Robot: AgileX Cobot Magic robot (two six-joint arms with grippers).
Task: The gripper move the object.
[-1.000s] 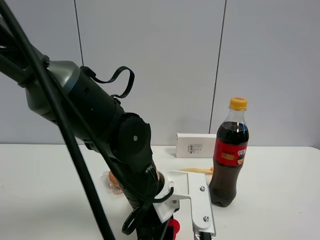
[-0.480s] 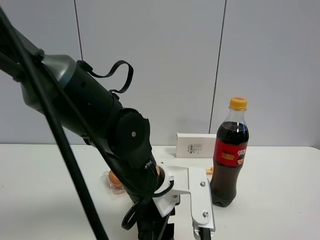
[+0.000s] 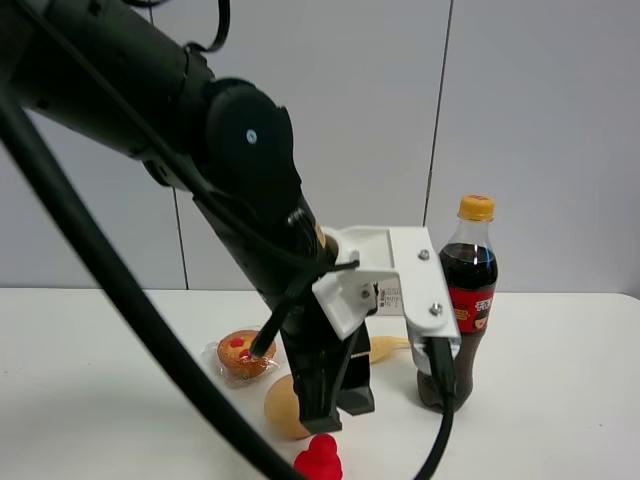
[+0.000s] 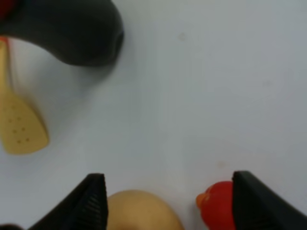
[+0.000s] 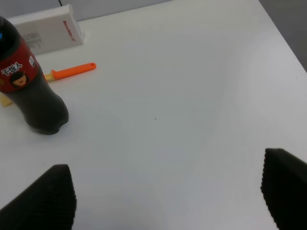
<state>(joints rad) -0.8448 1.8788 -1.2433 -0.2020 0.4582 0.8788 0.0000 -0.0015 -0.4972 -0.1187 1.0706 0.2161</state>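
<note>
The red duck toy sits on the white table at the front edge of the exterior view. My left gripper hangs just above and behind it, open and holding nothing. In the left wrist view the duck lies just inside one black finger, apart from the gripper, with a peach by the other finger. My right gripper is open and empty over bare table; it does not show in the exterior view.
A peach lies beside the duck and a wrapped muffin behind it. A cola bottle stands to the right, with a yellow, orange-handled spatula and a white box near it.
My left arm has lifted up and away from the table. The red duck and the peach, hidden under it before, now show on the table below the gripper.
</note>
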